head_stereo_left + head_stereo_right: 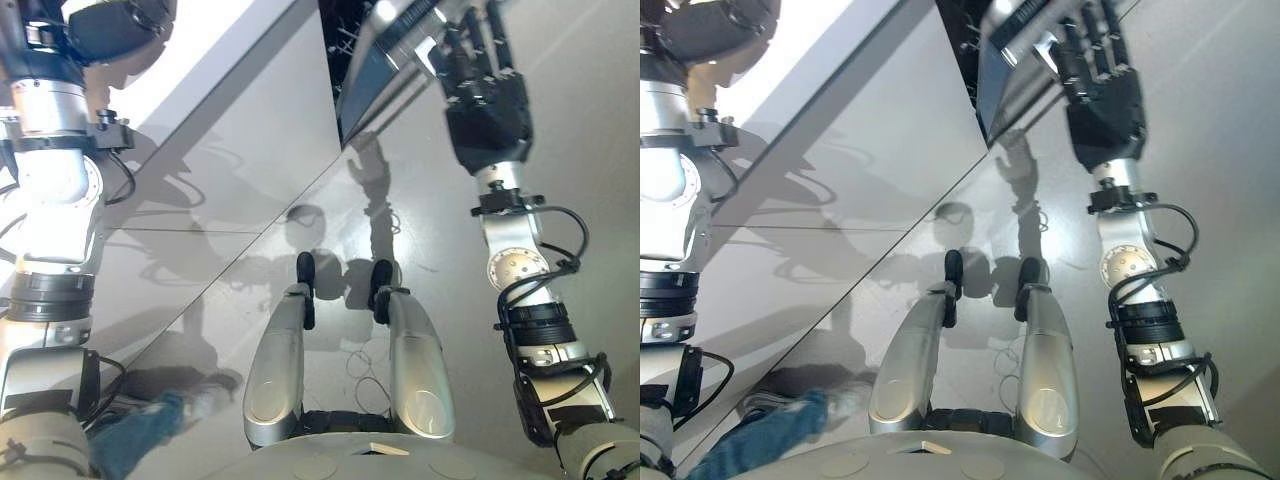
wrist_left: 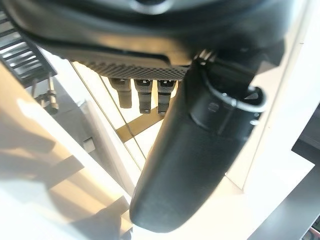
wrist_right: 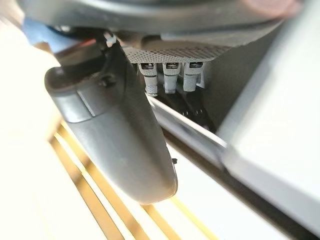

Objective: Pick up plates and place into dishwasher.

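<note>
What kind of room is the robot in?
Probably a kitchen or test room, though it is hard to tell. The right hand reaches a dark appliance with a metal-edged door, over a smooth grey floor.

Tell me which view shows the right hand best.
The left eye view: the right hand shows whole, fingers straight, reaching to a grey door edge. The right eye view shows much the same. Its own wrist view shows just the thumb and finger bases, very close.

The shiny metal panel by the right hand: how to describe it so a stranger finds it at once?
Start at the grey floor, then look up to where the right hand reaches. Beside its fingers slants a metal panel before a dark opening; it alone is mirror-bright.
</note>
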You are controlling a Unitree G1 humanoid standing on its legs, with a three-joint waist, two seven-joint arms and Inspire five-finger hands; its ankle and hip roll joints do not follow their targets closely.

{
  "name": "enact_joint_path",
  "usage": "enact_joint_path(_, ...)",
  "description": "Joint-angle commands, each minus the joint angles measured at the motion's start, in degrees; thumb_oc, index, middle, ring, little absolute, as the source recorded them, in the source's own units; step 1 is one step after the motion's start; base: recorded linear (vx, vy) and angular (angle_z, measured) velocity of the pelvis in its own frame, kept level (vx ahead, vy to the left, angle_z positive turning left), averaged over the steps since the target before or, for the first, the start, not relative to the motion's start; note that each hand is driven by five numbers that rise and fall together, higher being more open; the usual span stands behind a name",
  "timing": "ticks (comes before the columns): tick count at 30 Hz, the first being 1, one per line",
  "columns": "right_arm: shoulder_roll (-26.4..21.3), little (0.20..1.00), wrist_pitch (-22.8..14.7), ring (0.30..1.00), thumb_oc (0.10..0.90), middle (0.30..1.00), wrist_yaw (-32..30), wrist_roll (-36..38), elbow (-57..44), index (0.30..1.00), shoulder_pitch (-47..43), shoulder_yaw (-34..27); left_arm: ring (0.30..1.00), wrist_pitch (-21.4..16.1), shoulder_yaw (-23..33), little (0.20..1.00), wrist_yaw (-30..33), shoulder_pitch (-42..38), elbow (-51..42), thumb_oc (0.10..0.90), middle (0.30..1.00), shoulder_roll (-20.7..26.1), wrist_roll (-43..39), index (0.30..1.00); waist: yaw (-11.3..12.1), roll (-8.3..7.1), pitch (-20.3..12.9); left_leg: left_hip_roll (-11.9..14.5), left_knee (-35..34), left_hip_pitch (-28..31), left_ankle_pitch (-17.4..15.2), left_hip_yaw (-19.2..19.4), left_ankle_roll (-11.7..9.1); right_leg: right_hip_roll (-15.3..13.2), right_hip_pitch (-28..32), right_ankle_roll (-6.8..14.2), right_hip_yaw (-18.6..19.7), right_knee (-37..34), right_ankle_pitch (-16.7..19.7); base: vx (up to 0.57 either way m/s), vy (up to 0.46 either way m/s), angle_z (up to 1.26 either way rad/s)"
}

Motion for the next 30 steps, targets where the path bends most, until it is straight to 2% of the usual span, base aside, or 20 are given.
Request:
enact_joint_path(1,4.81,0.9,-1.71,0.9,0.8,0.9,3.7,-2.14,-8.53,0.9,-8.41,0.47,0.9,-1.26,1.2,0.9,0.67,2.74,1.92,0.8,0.9,1.28,-0.93,0.9,2.03,-5.27,-1.3,-6.43,2.97,3.67,-4.67,4.15,6.6,0.74,4.32,6.13,8.95,-11.52,10.65,0.06,0.031,0.38)
enact_joint_path(5,4.99,0.9,-1.74,0.9,0.8,0.9,2.87,-0.67,-5.91,0.9,-6.54,-1.18,0.9,-1.26,2.2,0.9,0.01,4.05,1.19,0.8,0.9,1.78,-1.58,0.9,2.35,-5.45,-1.46,-6.79,-0.74,9.13,-4.02,3.49,6.69,0.37,9.04,6.71,8.58,-14.1,11.14,0.07,0.046,0.5)
enact_joint_path(9,5.54,0.9,-2.5,0.9,0.8,0.9,1.42,-0.74,-4.48,0.9,-3.84,-2.22,0.9,-0.95,3.04,0.9,-1.05,6.42,-0.1,0.8,0.9,1.7,-1.83,0.9,2.46,-5.58,-4.06,-7.09,-4.0,13.1,-3.74,2.99,6.66,-0.15,12.65,7.18,8.14,-16.91,11.56,0.11,0.046,0.18)
enact_joint_path(14,7.03,0.9,-6.64,0.9,0.8,0.9,-3.97,-3.17,-3.91,0.9,-0.18,-3.82,0.9,-1.17,4.1,0.9,-2.79,9.14,-0.82,0.8,0.9,1.11,-1.94,0.9,2.07,-5.99,-7.89,-7.29,-6.96,17.27,-3.95,2.75,6.73,-0.5,16.3,7.79,8.13,-19.49,11.84,0.07,0.028,0.09)
enact_joint_path(18,6.98,0.9,-8.94,0.9,0.8,0.9,-7.48,-10.2,-2.88,0.9,5.84,-6.36,0.9,-1.81,5.24,0.9,-4.14,12.36,-2.1,0.8,0.9,0.06,-2.17,0.9,1.37,-6.52,-11.45,-7.3,-9.41,20.71,-4.16,3.1,6.67,-0.57,19.77,8.34,8.16,-22.11,12.1,0.02,0.027,0.11)
enact_joint_path(20,5.82,0.9,-9.21,0.9,0.8,0.9,-9.13,-16.65,-1.34,0.9,11.43,-8.04,0.9,-1.96,6.09,0.9,-5.16,15.4,-3.54,0.8,0.9,-1.61,-1.56,0.9,0.7,-6.75,-14.16,-7.16,-11.95,23.1,-3.83,3.13,6.59,-0.25,21.96,8.58,8.48,-24.15,12.4,0.0,0.0,0.0)
enact_joint_path(25,2.72,0.9,-7.34,0.9,0.8,0.9,-5.92,-26.86,4.99,0.9,23.75,-8.83,0.9,-2.57,8.36,0.9,-7.01,22.01,-6.04,0.8,0.9,-5.32,0.15,0.9,-0.95,-7.01,-19.68,-6.37,-17.1,26.97,-2.41,3.57,6.23,0.74,25.23,8.6,9.19,-27.4,12.9,0.03,0.0,-0.03)
enact_joint_path(28,2.96,0.9,-4.81,0.9,0.8,0.9,-6.31,-33.57,10.85,0.9,27.26,-8.02,0.9,-2.45,9.12,0.9,-7.88,23.26,-6.38,0.8,0.9,-6.47,0.32,0.9,-1.91,-7.01,-21.86,-6.1,-19.82,28.96,-1.73,3.62,6.0,1.37,26.93,8.42,9.35,-28.86,12.85,0.0,-0.022,-0.08)
enact_joint_path(30,3.21,0.9,-4.82,0.9,0.8,0.9,-7.55,-37.18,15.46,0.9,28.46,-6.95,0.9,-1.82,8.69,0.9,-7.66,23.0,-6.49,0.8,0.9,-6.91,0.68,0.9,-2.35,-6.92,-22.74,-6.03,-21.06,29.94,-1.5,3.54,5.92,1.66,27.83,8.3,9.47,-29.77,12.86,-0.01,-0.036,-0.05)
